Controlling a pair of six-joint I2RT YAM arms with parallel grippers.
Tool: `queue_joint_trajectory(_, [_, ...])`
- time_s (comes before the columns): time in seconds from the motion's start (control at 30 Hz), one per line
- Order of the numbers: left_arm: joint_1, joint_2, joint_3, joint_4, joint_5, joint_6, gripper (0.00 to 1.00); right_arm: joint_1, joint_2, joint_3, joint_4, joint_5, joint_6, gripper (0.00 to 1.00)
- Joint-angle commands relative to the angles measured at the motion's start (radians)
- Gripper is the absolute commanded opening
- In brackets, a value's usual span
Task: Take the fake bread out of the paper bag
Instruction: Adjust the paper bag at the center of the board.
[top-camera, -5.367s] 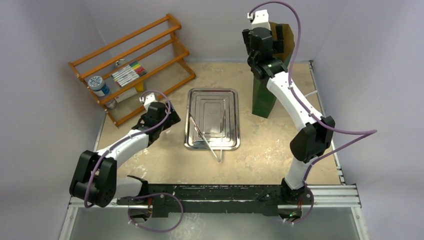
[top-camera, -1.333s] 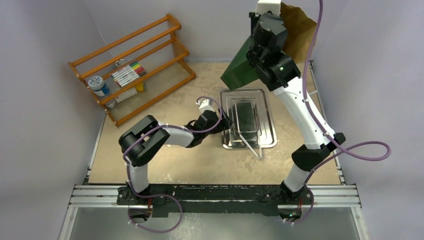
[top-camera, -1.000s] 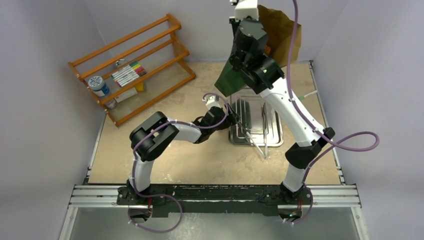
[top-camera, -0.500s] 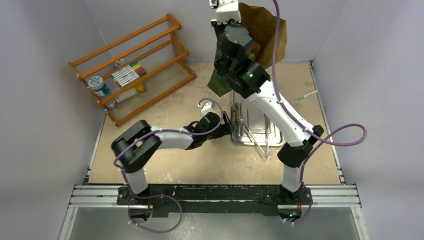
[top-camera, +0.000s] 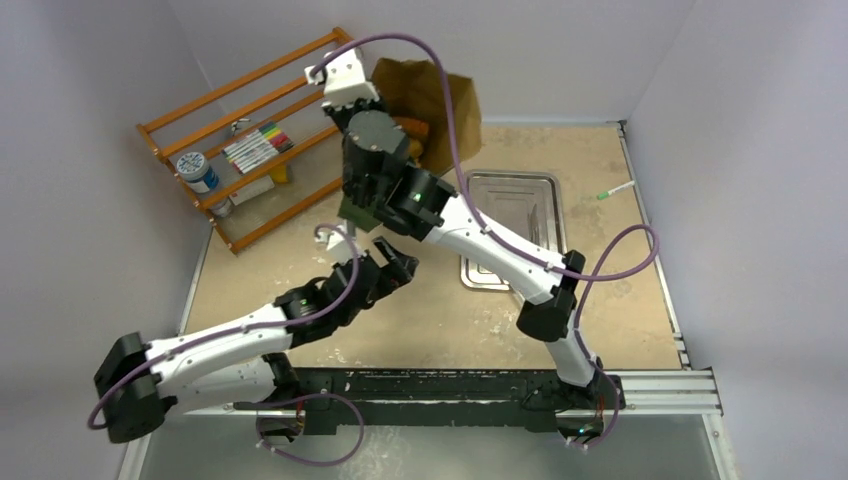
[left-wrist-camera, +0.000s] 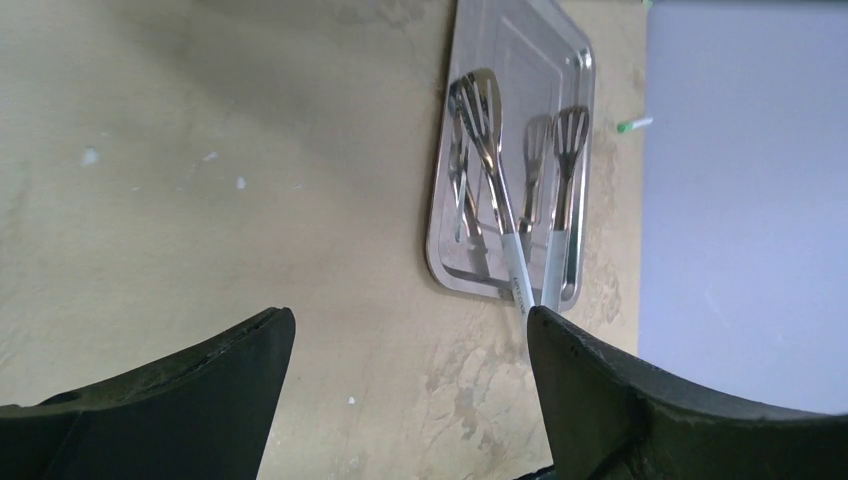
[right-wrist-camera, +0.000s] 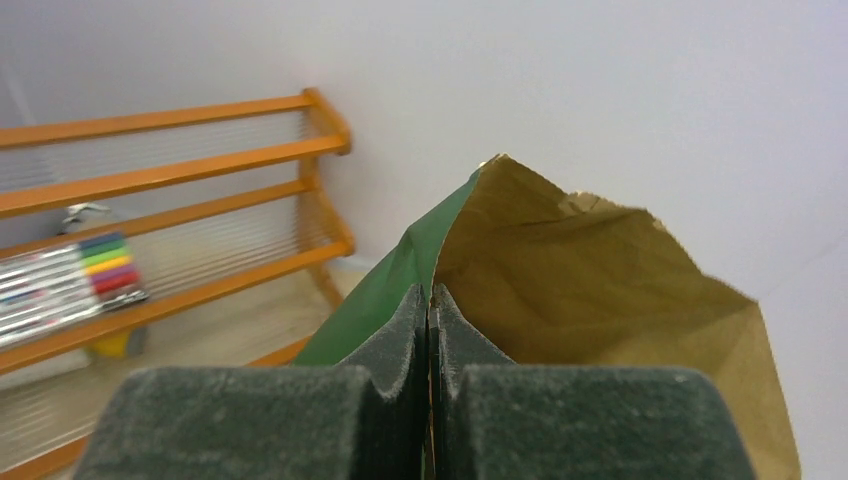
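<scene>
- Right wrist view: the right gripper (right-wrist-camera: 430, 310) pinches the rim of the paper bag (right-wrist-camera: 560, 270), jaws tight together. That pinch likely must not slacken.
- Top view: the bag hangs aloft near the rack (top-camera: 262, 130), with an orange piece of bread (top-camera: 415, 128) apparently inside its mouth. It should probably be tipped over the bare table, not the tray.
- Left wrist view: the left gripper (left-wrist-camera: 405, 330) is spread wide and empty, looking toward the tongs (left-wrist-camera: 500, 180) on the tray.

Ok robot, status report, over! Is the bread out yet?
Right gripper shut on paper bag rim. Left gripper open, empty. Bread not out, orange bit showing inside bag. Tray with tongs sits aside.
</scene>
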Motion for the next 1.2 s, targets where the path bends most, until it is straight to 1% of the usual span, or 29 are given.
queue_joint_trajectory(0.0, [-0.021, -0.179, -0.018, -0.202, -0.208, -0.129, 0.86, 0.059, -0.042, 0.068, 0.071, 0.002, 0.113, 0.00])
queue_joint_trajectory(0.1, [-0.023, -0.246, -0.009, -0.320, -0.279, -0.184, 0.86, 0.096, -0.014, 0.082, 0.010, -0.008, 0.215, 0.00])
queue_joint_trajectory(0.17, [-0.022, -0.269, 0.003, -0.387, -0.317, -0.226, 0.86, 0.119, -0.007, 0.080, 0.005, -0.007, 0.264, 0.00])
queue_joint_trajectory(0.3, [-0.022, -0.290, 0.003, -0.443, -0.348, -0.278, 0.86, 0.148, -0.009, 0.063, 0.036, 0.023, 0.299, 0.00])
queue_joint_trajectory(0.4, [-0.022, -0.283, -0.008, -0.469, -0.364, -0.318, 0.86, 0.166, -0.033, 0.013, 0.036, 0.052, 0.326, 0.00])
queue_joint_trajectory(0.47, [-0.022, -0.280, -0.029, -0.492, -0.383, -0.379, 0.86, 0.169, -0.086, -0.088, -0.058, 0.043, 0.499, 0.00])
queue_joint_trajectory(0.57, [-0.022, -0.295, -0.052, -0.506, -0.404, -0.431, 0.86, 0.169, -0.135, -0.207, -0.141, 0.013, 0.648, 0.00])
queue_joint_trajectory(0.6, [-0.022, -0.304, -0.058, -0.507, -0.410, -0.440, 0.85, 0.169, -0.141, -0.221, -0.174, 0.003, 0.690, 0.00])
queue_joint_trajectory(0.7, [-0.023, -0.339, -0.047, -0.527, -0.424, -0.447, 0.84, 0.168, -0.142, -0.258, -0.260, -0.005, 0.801, 0.00])
queue_joint_trajectory(0.8, [-0.022, -0.363, -0.010, -0.584, -0.445, -0.457, 0.83, 0.167, -0.157, -0.306, -0.282, -0.008, 0.852, 0.00])
queue_joint_trajectory(0.9, [-0.022, -0.378, 0.041, -0.637, -0.489, -0.453, 0.83, 0.168, -0.177, -0.353, -0.335, -0.008, 0.935, 0.00])
queue_joint_trajectory(1.03, [-0.022, -0.372, 0.104, -0.670, -0.564, -0.410, 0.84, 0.167, -0.214, -0.419, -0.421, -0.018, 1.049, 0.00])
queue_joint_trajectory(1.1, [-0.023, -0.357, 0.126, -0.674, -0.585, -0.396, 0.84, 0.167, -0.238, -0.455, -0.444, -0.020, 1.082, 0.03])
queue_joint_trajectory(1.17, [-0.022, -0.338, 0.129, -0.662, -0.591, -0.380, 0.85, 0.167, -0.261, -0.491, -0.450, -0.032, 1.092, 0.09])
